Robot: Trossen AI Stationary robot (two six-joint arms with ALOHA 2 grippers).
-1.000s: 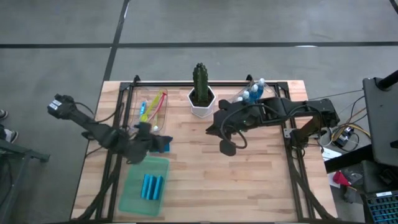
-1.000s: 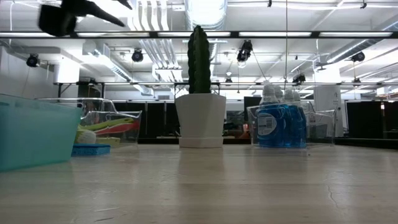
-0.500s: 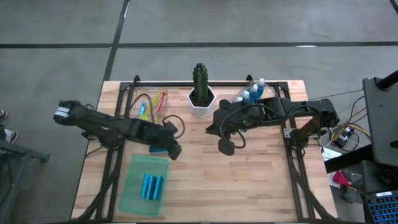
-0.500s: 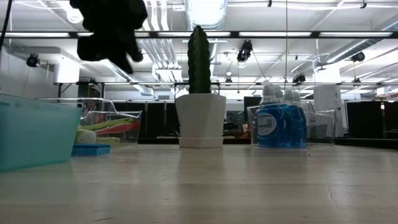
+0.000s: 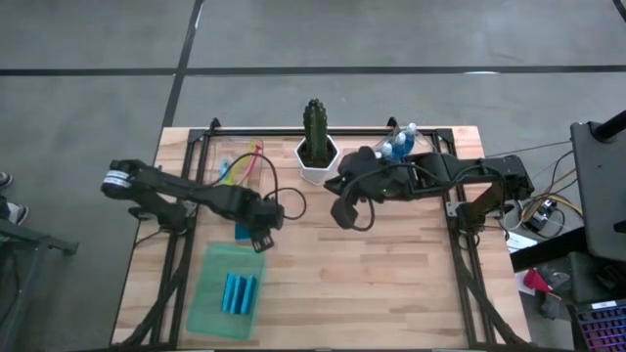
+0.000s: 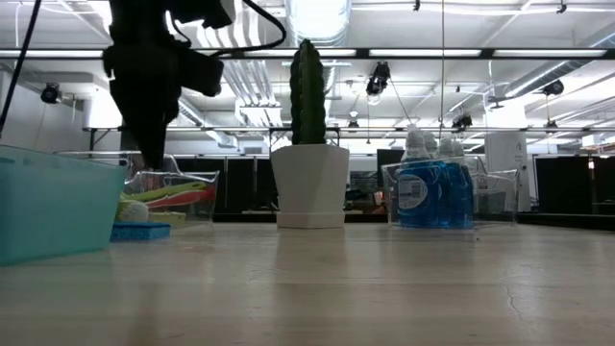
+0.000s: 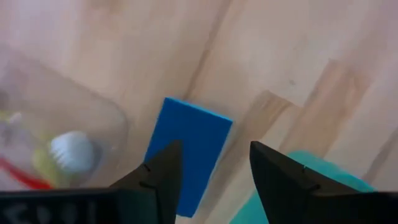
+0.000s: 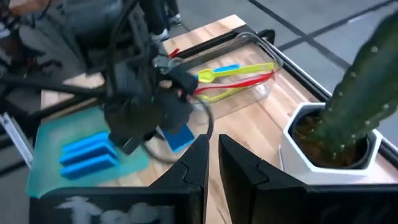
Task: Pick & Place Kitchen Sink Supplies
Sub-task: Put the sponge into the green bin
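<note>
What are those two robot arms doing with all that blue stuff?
They are sorting sink supplies. The left tool hangs open right above a blue sponge lying on the table, beside the green tray that already holds more sponges. The right tool waits shut and empty near the cactus.

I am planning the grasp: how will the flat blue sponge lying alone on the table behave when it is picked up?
The sponge looks thin and flat, so probably light and unlikely to roll. Probably soft, it may squash between the open left pincer's fingers.
</note>
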